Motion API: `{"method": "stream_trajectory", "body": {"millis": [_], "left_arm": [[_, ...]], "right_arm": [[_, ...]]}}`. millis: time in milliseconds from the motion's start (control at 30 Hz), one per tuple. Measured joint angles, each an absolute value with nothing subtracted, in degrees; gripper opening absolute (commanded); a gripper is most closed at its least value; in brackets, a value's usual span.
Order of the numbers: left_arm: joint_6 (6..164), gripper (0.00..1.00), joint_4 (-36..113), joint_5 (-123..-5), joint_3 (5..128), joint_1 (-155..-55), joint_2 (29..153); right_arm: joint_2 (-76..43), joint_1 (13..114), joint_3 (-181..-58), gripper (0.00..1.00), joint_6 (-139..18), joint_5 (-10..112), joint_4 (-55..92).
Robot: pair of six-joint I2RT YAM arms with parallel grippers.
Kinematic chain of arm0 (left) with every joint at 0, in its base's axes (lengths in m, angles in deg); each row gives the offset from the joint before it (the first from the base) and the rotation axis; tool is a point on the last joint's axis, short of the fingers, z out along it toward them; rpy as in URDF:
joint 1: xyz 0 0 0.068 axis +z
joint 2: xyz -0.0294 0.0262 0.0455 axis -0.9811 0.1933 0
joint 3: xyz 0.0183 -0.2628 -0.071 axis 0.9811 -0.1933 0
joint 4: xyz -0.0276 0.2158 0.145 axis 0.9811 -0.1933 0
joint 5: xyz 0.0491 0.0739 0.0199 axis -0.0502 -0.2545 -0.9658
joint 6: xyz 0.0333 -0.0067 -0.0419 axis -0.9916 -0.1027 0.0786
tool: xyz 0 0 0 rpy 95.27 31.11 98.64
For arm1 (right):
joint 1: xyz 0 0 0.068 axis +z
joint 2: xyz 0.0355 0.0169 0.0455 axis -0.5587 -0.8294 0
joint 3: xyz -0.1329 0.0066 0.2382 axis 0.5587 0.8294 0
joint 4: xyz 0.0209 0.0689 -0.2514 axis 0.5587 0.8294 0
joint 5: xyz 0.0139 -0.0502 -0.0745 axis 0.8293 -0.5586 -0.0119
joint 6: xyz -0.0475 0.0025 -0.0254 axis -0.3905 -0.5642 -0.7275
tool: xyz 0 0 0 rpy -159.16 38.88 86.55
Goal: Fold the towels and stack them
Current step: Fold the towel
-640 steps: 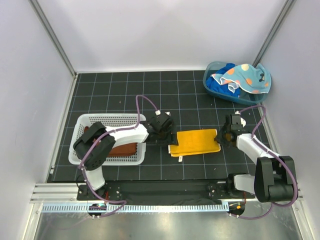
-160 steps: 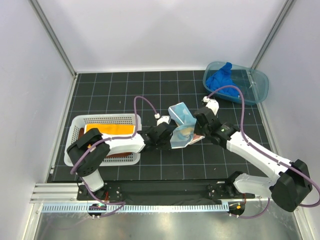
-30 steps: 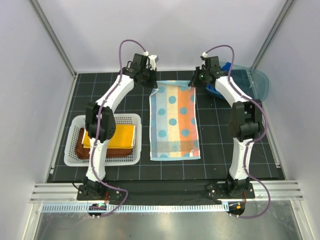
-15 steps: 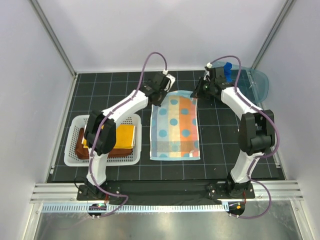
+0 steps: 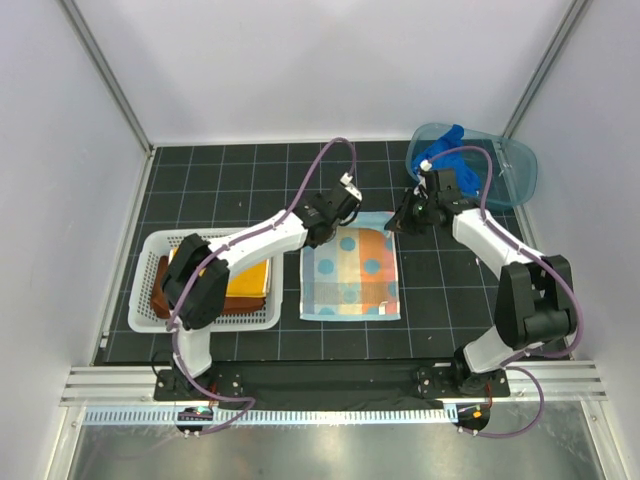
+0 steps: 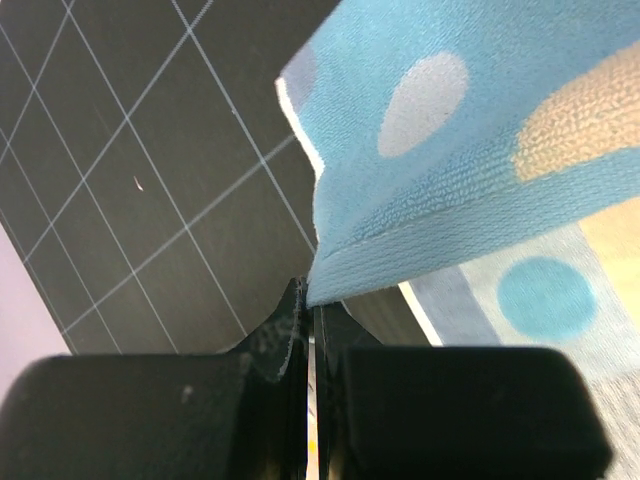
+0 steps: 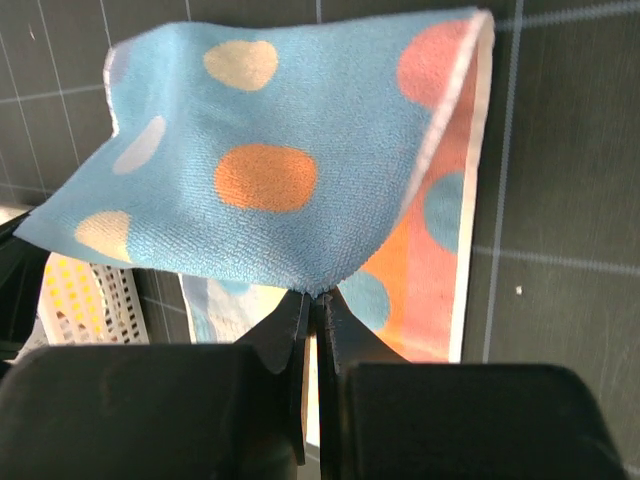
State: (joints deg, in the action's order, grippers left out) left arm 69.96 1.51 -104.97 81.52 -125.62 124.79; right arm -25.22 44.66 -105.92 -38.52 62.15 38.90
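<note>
Light-blue terry, orange and yellow spots on one face and pastel blocks with blue dots on the other: the spotted towel [image 5: 350, 280] lies near the middle of the desk [image 5: 440, 295]. Its near half is flat, and its far edge is raised and curled over toward the near side, sagging between the two held corners. The near hem runs parallel to the desk's front edge, with a strip of bare grid in front of it. A narrow band of grid separates the towel's left edge from the basket [image 5: 255, 318], where the yellow towel [image 5: 250, 278] lies over the brown towel [image 5: 160, 288]. To the right, bare grid stretches across to the right arm. The blue towel [image 5: 450, 160] sits in the tub [image 5: 515, 178] at the far right corner, well apart. The left claw [image 5: 325, 225] pinches the far left corner, jaws closed to a sliver on the hem. The right claw [image 5: 397, 224] is clamped the same way on the far right corner, and both hang above the desk.
</note>
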Motion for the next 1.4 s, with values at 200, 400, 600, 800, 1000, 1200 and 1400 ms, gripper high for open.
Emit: {"method": "stream_trajectory", "body": {"millis": [200,400,600,800,1000,1200,1400], "left_arm": [[73.59,0.00,-0.45,-105.34,79.07,-128.52,121.51],[77.30,0.00,-2.29,-104.73,75.83,-130.18,120.94],[79.60,0.00,-3.86,-104.18,73.65,-132.30,120.86],[81.09,0.00,-5.85,-105.80,71.79,-135.67,119.63],[82.33,0.00,-7.82,-108.77,71.73,-137.26,119.00],[83.56,0.00,-9.39,-110.76,71.70,-137.70,117.75],[84.63,0.00,-10.94,-112.66,71.73,-139.08,116.79]], "right_arm": [[-19.30,45.82,-99.56,0.01,-38.24,62.08,38.61],[-14.62,46.65,-93.83,0.01,-38.02,62.13,38.66],[-10.01,46.87,-89.77,0.01,-38.04,62.50,39.01],[-6.21,47.02,-86.38,0.01,-37.95,63.48,40.08],[-2.88,47.13,-85.57,0.01,-38.00,63.70,41.61],[-0.39,47.57,-84.96,0.01,-38.04,64.64,42.48],[0.72,48.03,-82.64,0.01,-38.00,65.51,42.66]]}}
